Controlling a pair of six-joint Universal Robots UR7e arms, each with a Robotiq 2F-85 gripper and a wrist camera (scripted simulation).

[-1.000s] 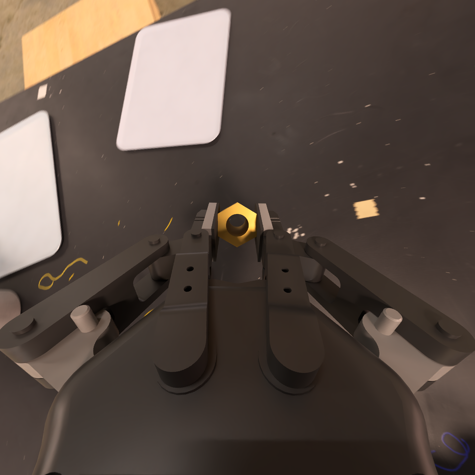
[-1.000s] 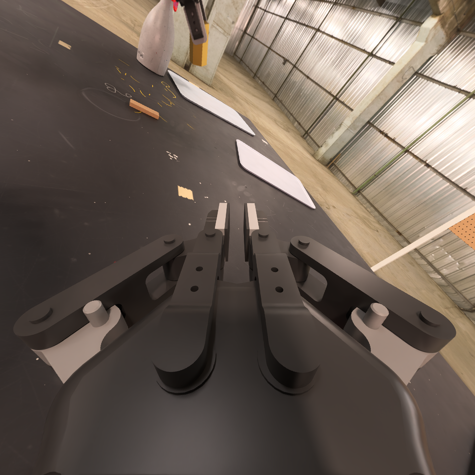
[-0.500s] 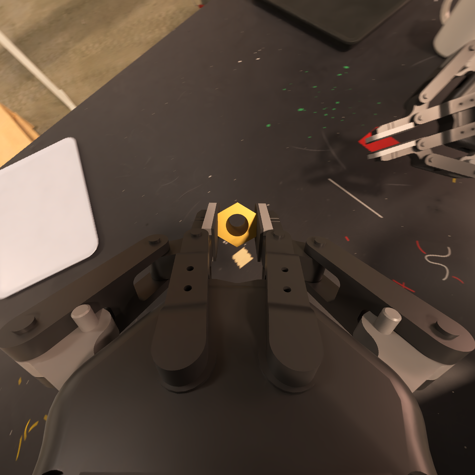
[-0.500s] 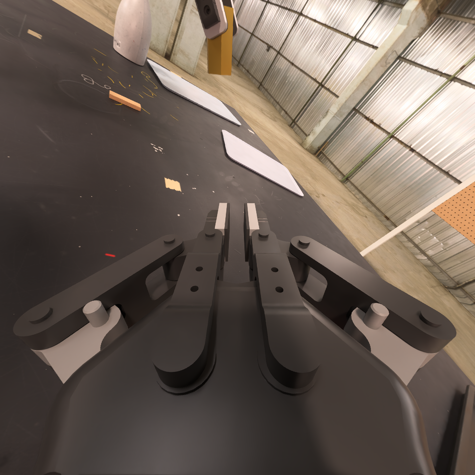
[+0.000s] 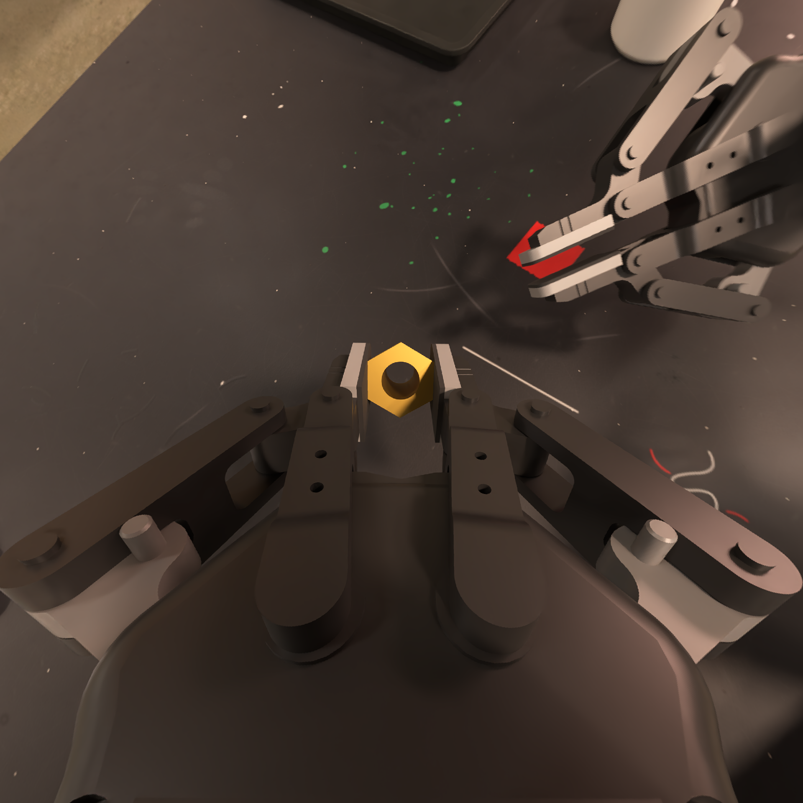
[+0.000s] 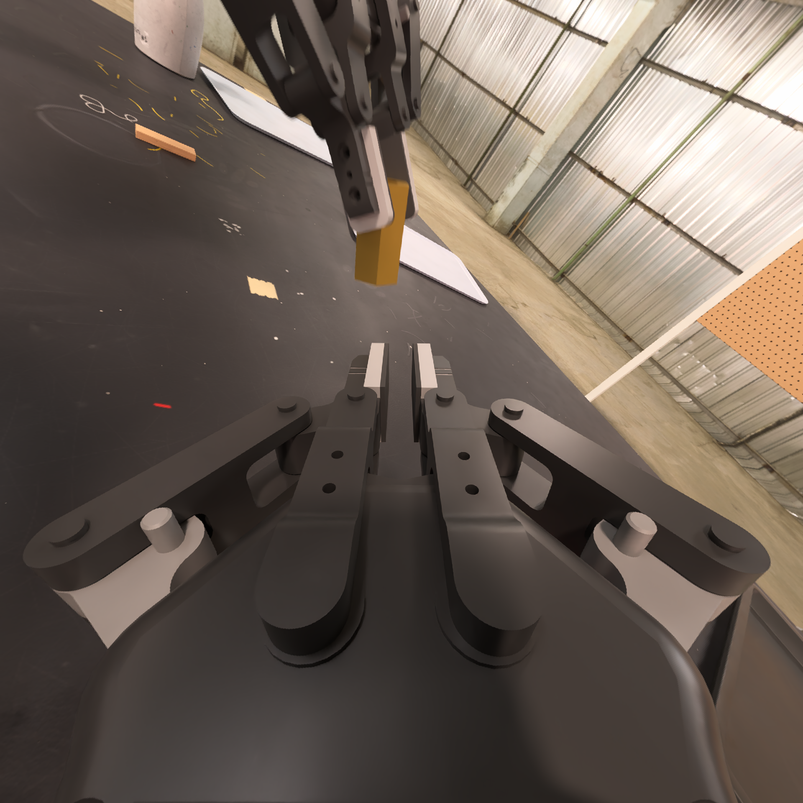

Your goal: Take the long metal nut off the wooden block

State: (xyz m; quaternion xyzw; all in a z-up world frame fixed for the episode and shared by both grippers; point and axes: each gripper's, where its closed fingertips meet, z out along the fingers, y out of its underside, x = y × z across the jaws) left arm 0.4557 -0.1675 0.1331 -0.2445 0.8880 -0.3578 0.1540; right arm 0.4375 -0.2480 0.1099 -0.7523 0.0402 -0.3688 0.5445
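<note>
**Operator:** Dark, scuffed tabletop (image 6: pixel 108 269) under me, corrugated metal walls behind it. From my seat the main job looks done: my left gripper (image 5: pixel 400 382) is clamped on the long nut (image 5: pixel 400 379), both pads pressed against its flat sides, and I'm looking straight down its bore.

**Colleague:** So it's off the wood?

**Operator:** Yes, as I judge it. In the right wrist view the nut (image 6: pixel 381 243) hangs upright from the left gripper (image 6: pixel 382 204), clear above the table, and the wooden block (image 6: pixel 165 142) lies flat well apart from it, back among the chalk scribbles.

**Colleague:** And your right side?

**Operator:** My right gripper (image 6: pixel 400 365) has its fingers drawn nearly together, a narrow gap between them. From its own camera nothing shows in that gap. From the left wrist view there's a red patch (image 5: pixel 543 256) right at its fingertips (image 5: pixel 565 243); I can't tell whether it's a mark on the table or something pinched.

**Colleague:** What's left?

**Operator:** Probably just setting the nut down somewhere on bare table. Two white mats (image 6: pixel 439 265) lie near the far edge, but the task names no spot.
</note>
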